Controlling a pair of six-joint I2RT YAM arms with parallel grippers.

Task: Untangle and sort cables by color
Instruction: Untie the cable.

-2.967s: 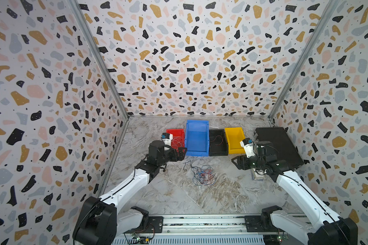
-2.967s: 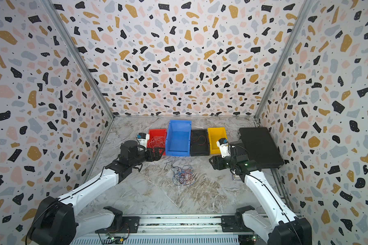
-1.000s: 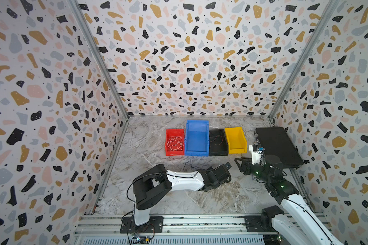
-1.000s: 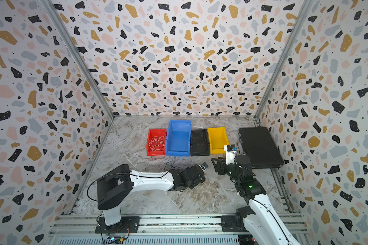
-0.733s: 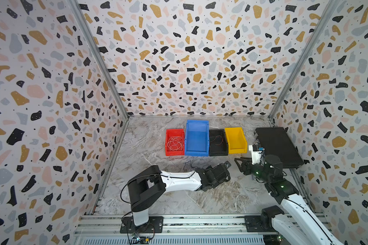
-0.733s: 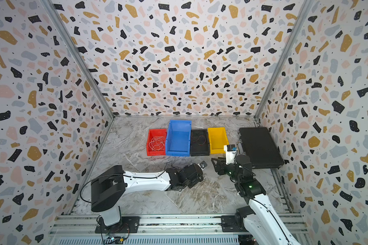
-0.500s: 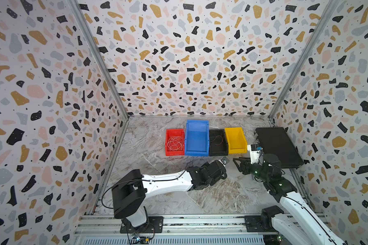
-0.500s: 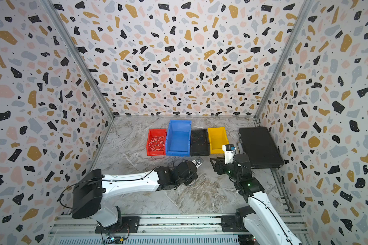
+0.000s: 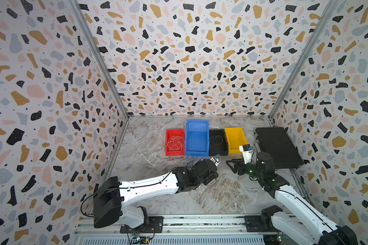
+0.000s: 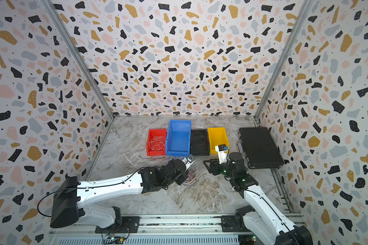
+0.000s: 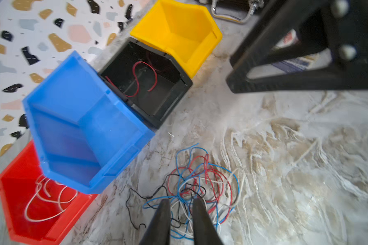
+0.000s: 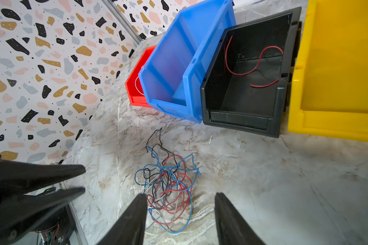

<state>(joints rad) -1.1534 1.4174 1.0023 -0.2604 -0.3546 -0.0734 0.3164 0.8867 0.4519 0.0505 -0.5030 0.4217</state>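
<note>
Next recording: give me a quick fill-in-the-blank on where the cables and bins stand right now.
The red bin holds only ___ cables.
The lone red cable lies in the ___ bin.
The blue bin and the yellow bin are both ___.
Near the tangle, the right gripper has its jaws ___.
Missing words: white; black; empty; open.

Bright, even light, soft shadows. In the left wrist view the blue bin (image 11: pixel 79 118) looks blurry, the cables (image 11: pixel 192 184) sharper.
</note>
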